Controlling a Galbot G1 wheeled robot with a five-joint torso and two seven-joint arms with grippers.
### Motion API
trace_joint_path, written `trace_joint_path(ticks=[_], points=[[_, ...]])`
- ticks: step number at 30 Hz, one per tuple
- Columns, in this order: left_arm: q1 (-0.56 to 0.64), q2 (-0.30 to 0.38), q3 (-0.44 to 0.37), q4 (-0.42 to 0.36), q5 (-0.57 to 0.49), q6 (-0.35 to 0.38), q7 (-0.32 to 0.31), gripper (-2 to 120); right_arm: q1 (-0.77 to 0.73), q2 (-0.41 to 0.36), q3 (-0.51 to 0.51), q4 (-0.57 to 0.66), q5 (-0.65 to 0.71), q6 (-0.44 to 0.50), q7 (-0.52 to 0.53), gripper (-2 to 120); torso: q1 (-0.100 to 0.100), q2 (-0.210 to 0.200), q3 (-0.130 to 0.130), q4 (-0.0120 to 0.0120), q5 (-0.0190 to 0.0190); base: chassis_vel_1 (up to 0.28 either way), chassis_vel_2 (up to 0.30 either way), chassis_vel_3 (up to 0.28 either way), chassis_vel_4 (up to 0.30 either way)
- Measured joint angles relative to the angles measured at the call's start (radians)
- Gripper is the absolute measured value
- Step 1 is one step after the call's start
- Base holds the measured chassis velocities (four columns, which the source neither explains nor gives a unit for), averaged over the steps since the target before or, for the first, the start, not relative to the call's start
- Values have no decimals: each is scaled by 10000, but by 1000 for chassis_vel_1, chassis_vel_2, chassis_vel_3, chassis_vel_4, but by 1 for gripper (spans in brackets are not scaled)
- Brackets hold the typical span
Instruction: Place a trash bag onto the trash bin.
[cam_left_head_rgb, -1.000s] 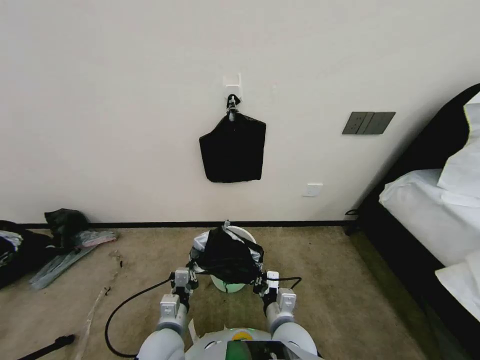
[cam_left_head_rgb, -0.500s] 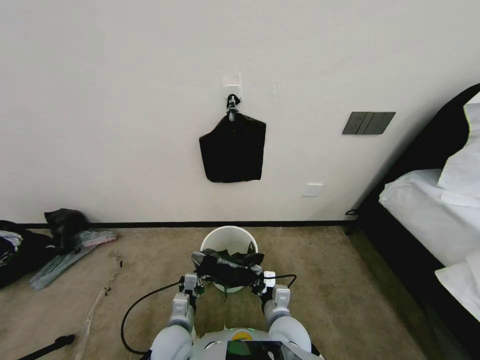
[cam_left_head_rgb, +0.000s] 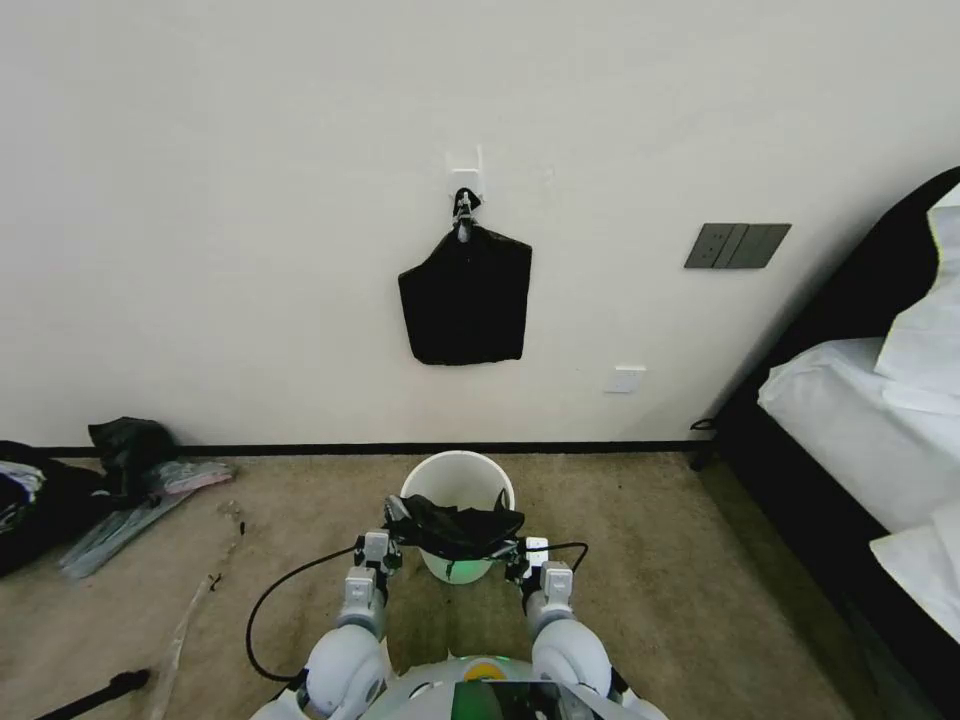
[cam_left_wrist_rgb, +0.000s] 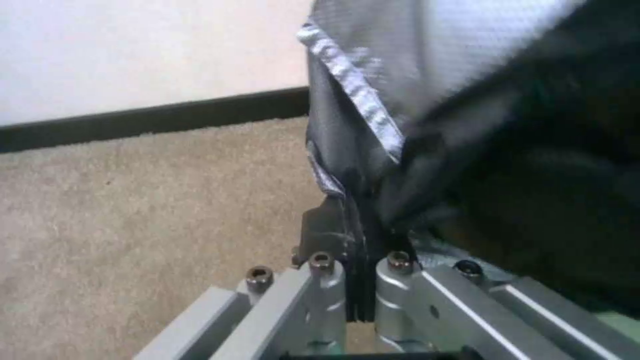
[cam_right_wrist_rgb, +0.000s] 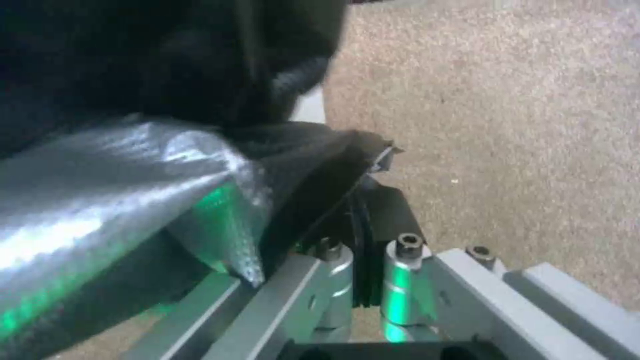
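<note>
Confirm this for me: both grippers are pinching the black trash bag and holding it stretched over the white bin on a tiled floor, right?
Not tiled: the head view shows beige carpet. Otherwise yes, the left gripper and right gripper hold the trash bag over the bin.

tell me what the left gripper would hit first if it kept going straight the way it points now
Most likely the trash bin. The left gripper, shut on the trash bag, points forward toward the wall with the bin's near side just ahead and slightly inboard. Depth is unclear, so it could slip past onto carpet.
</note>
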Motion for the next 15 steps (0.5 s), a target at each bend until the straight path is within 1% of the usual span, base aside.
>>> trace_joint_path(ticks=[1,3,4,6,7,8,9,10,11,13,14,15], points=[[94,-21,-9,-70,18,36,6,7,-42,-35,-26,95,-37,-7,-26,7,-1,0,0,2,0,0,0,0,0],[129,-21,-19,-97,27,58,7,8,-64,-52,-31,134,-48,-11,-40,8,0,0,0,1,0,0,0,0,0],[360,50,-154,-285,82,235,22,18,-259,-174,-44,403,-104,-40,-105,17,0,0,0,-1,0,0,0,0,0],[613,159,-347,-470,146,303,114,27,-478,-282,-41,645,-311,-41,-181,25,0,0,0,0,-1,0,0,0,0],[613,159,-347,-470,146,303,114,27,-478,-282,-41,645,-311,-41,-181,25,0,0,0,0,-1,0,0,0,0],[800,239,-494,-594,193,313,241,33,-635,-341,-35,824,-434,-32,-231,32,0,0,-1,-1,0,0,0,0,0],[924,282,-583,-670,211,317,299,34,-718,-374,-30,921,-471,-28,-250,34,0,0,-1,0,1,0,0,0,0],[1029,302,-661,-738,222,318,330,39,-801,-414,-29,1012,-501,-27,-268,38,0,0,-1,1,1,0,0,0,0],[1209,341,-811,-872,238,320,367,47,-973,-522,-25,1187,-600,-18,-317,45,0,0,0,1,-1,0,0,0,0],[1248,351,-851,-908,246,320,372,48,-1018,-553,-22,1229,-638,-12,-332,46,0,0,-1,1,-1,0,0,0,0],[1378,385,-985,-1047,262,316,395,53,-1186,-674,-6,1371,-799,35,-420,53,0,1,-1,0,-1,0,0,0,0],[1378,385,-985,-1047,262,316,395,53,-1186,-674,-6,1371,-799,35,-420,53,0,1,-1,0,-1,0,0,0,0]])
